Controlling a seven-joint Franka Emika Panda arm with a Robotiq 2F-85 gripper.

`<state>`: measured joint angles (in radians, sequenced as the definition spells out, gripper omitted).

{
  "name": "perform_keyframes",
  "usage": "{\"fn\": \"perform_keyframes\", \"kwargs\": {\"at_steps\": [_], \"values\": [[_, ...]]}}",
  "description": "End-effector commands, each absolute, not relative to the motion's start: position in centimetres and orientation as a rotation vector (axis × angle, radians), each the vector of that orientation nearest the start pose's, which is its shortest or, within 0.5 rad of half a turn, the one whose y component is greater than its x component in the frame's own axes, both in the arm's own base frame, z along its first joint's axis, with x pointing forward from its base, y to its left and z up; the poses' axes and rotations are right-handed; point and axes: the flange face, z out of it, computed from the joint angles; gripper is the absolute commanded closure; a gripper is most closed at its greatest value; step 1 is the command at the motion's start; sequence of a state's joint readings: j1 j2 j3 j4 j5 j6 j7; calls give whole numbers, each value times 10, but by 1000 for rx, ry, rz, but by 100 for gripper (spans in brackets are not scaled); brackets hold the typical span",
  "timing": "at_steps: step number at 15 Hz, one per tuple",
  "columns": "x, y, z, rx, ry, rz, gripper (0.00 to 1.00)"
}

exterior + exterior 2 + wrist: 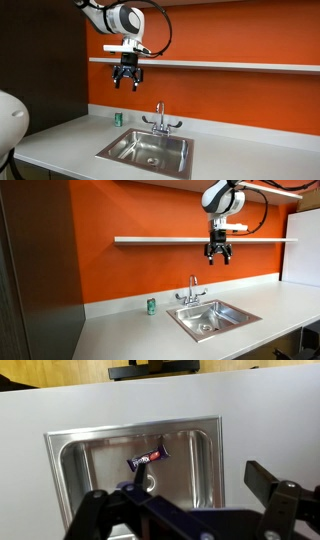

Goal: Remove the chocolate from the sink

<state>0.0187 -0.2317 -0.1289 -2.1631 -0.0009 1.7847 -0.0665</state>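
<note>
Stainless steel was the material of the sink (68, 470), which sat in the grey counter (60, 140) near its back edge, with the tap (160, 122) behind it against the orange wall (240, 100). The chocolate (150, 458) lay flat on the floor of the basin, about in the middle, just beside the round drain (146, 482) and slightly tilted. It touched none of the walls, so I judged it could be reached from straight above.

The gripper (127, 78) hung high over the sink, at the level of the shelf (160, 240) and well apart from the basin. Its fingers (268, 478) were spread wide with nothing between them, probably so that they were ready to close on the thin bar. It pointed down, which is why the wrist view looked directly into the basin.

A small green can (117, 118) stood on the counter near the back edge, beside the sink and out of the way. The removal seemed not yet begun.
</note>
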Motion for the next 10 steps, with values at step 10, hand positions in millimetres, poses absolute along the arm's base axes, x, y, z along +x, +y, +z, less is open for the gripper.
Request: {"fn": "perform_keyframes", "kwargs": {"at_steps": [10], "values": [[493, -52, 407, -3097, 264, 209, 0]]}}
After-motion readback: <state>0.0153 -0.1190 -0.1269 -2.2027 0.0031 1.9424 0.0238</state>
